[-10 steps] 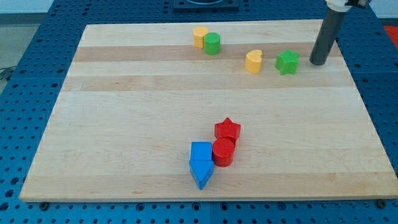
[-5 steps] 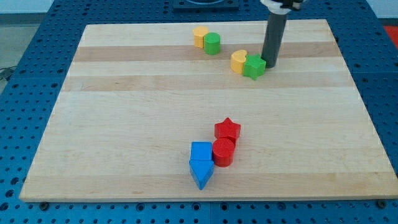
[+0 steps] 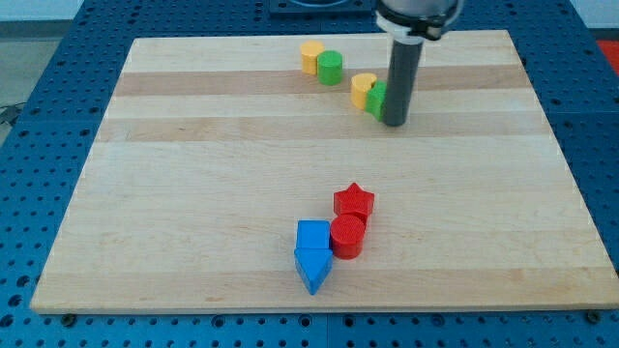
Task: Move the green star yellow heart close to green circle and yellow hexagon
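The green star (image 3: 376, 100) sits near the board's top, mostly hidden behind my rod. The yellow heart (image 3: 363, 89) touches it on its upper left. My tip (image 3: 395, 123) rests against the star's right and lower side. The green circle (image 3: 331, 68) and the yellow hexagon (image 3: 310, 56) stand side by side at the top, a short way up and to the left of the heart.
A red star (image 3: 354, 202), a red cylinder (image 3: 347, 236), a blue square block (image 3: 312, 235) and a blue pointed block (image 3: 312, 268) are clustered near the view's bottom middle of the wooden board (image 3: 193, 174).
My tip has swept left from the board's right side, pushing the green star into the yellow heart and sliding both up and left toward the green circle.
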Controlling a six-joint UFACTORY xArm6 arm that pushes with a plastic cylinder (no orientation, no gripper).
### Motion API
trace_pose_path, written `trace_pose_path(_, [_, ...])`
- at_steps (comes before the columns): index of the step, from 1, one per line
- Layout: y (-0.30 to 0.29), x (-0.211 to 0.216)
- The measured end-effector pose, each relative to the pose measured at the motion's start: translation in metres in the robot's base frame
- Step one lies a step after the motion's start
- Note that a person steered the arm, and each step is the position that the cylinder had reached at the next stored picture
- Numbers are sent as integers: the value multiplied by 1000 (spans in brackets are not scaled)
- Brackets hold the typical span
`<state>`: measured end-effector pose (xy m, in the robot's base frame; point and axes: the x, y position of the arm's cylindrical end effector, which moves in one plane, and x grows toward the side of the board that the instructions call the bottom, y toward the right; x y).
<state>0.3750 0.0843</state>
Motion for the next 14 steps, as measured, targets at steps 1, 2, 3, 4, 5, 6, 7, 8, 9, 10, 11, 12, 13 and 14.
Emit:
trace_pose_path(1, [-23,-12])
trace_pose_path(2, [-38,-13])
trace_pose_path(3, [-47,-28])
trace_pose_path(4, [-49,-31])
trace_pose_path(5, [-33,21])
trace_pose_path(6, [-32,51])
trace_pose_path(7, [-24,34])
trace_pose_path(8, [-22,-52])
trace_pose_path(9, [-22,-54])
trace_pose_path(10, [-22,-54])
trace_pose_path(11, [31,-17])
trace_pose_path(12, [71,-14])
trace_pose_path(13, [61,-76])
trace_pose_path(14, [50,-80])
